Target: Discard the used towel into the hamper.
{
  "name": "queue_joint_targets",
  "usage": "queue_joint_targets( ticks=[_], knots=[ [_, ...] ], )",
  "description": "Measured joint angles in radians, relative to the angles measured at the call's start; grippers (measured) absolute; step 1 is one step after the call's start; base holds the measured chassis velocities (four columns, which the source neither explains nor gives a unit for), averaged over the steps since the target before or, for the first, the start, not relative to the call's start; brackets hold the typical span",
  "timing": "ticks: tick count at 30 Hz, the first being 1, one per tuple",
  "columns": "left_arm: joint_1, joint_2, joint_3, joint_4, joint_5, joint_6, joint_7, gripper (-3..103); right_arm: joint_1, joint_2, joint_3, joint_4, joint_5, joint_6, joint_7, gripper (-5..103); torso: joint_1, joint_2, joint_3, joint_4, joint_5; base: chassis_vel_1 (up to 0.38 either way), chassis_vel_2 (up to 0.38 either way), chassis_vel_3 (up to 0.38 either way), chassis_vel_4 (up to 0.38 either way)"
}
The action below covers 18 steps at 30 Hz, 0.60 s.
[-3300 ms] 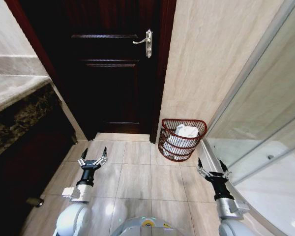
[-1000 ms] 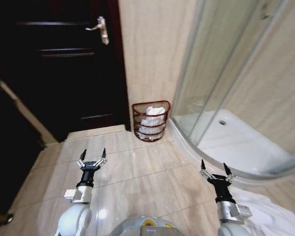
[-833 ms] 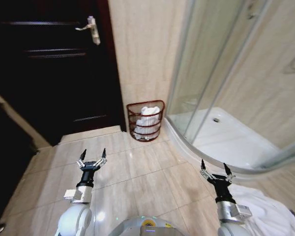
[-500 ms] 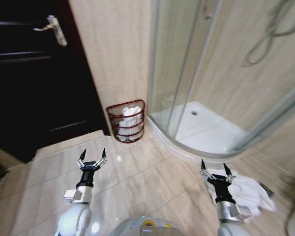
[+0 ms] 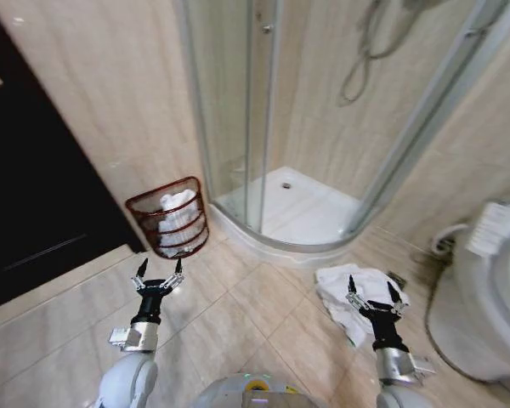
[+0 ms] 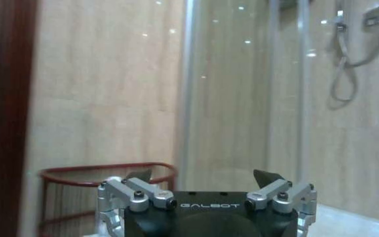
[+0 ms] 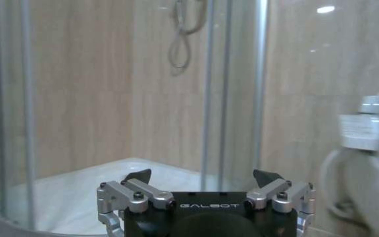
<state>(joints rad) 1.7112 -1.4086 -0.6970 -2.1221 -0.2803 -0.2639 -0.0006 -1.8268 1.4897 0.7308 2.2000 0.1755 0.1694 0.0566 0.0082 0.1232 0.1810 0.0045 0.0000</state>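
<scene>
A white towel lies crumpled on the tiled floor at the right, in front of the shower base. My right gripper hovers over it, open and empty; its fingertips point toward the shower. The hamper, a reddish-brown openwork basket holding white cloth, stands against the wall at the left of the shower. My left gripper is open and empty, a short way in front of the hamper, whose rim rises behind the left gripper.
A glass shower enclosure with a white base fills the corner. A white toilet stands at the far right. A dark door is at the left. Bare beige floor tiles lie between the arms.
The whole view has swung to the right: door and hamper slid leftward, the shower, the towel on the floor and the toilet came into view. Both grippers keep their pose, open.
</scene>
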Motion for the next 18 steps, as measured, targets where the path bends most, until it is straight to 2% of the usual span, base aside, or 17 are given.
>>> queue_joint_targets(
  ticks=[13,18],
  knots=[
    [-0.007,-0.001,0.004,0.005,0.0,0.0,0.0,100,-0.003,0.004,-0.003,-0.002,-0.001,0.0,0.002,100,0.0,0.001,0.0,-0.0001,0.0,-0.12,-0.123,-0.141,-0.122],
    [-0.013,-0.005,0.006,0.012,0.0,-0.005,-0.001,100,-0.006,0.008,-0.012,0.012,-0.001,-0.04,0.055,100,0.0,0.001,0.0,-0.0001,0.0,-0.138,-0.123,-0.099,-0.118]
  ],
)
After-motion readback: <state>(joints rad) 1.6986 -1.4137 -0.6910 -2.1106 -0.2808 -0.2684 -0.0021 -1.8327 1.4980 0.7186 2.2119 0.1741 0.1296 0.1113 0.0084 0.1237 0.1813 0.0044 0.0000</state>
